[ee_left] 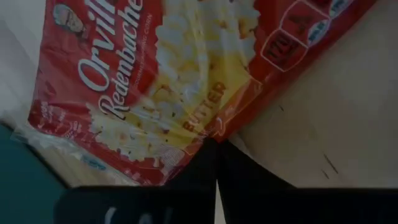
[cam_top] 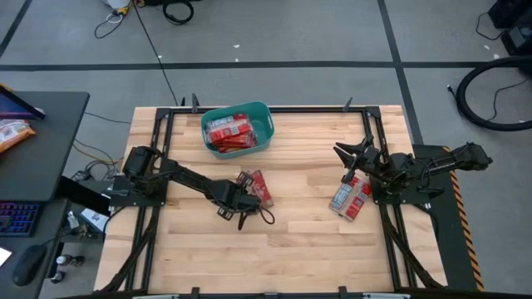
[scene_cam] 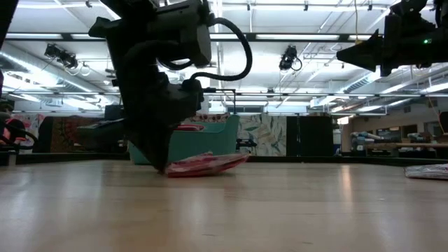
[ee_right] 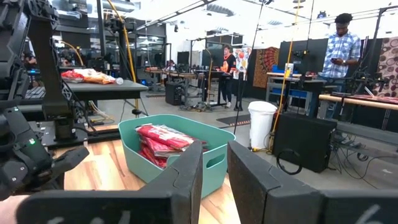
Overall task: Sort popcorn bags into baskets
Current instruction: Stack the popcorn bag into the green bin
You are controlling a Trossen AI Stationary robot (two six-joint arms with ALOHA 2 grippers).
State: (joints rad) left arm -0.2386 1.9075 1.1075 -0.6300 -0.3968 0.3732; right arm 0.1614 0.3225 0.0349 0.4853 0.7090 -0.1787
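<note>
I see the popcorn bag [cam_top: 256,186] I am working on lying flat near the middle of the table [cam_top: 307,241], its long axis running diagonally from the upper left to the lower right in the overhead view. My left gripper [cam_top: 242,203] sits at the bag's near edge with its fingers [ee_left: 214,163] pressed together, pinching the bag's edge. In the low view the bag [scene_cam: 207,164] lies on the wood, its far end slightly raised. Bare wood lies open all around it, with wide free room toward the front edge. Behind it stands the teal basket [cam_top: 263,112], near the back edge, already holding several bags [cam_top: 229,133] stacked inside, with open wood between it and the gripped bag. Over on the right side, one more bag lies with its long axis tilted, close to the table's right edge. My right gripper [cam_top: 347,154] hovers just behind it, fingers apart, holding nothing.
</note>
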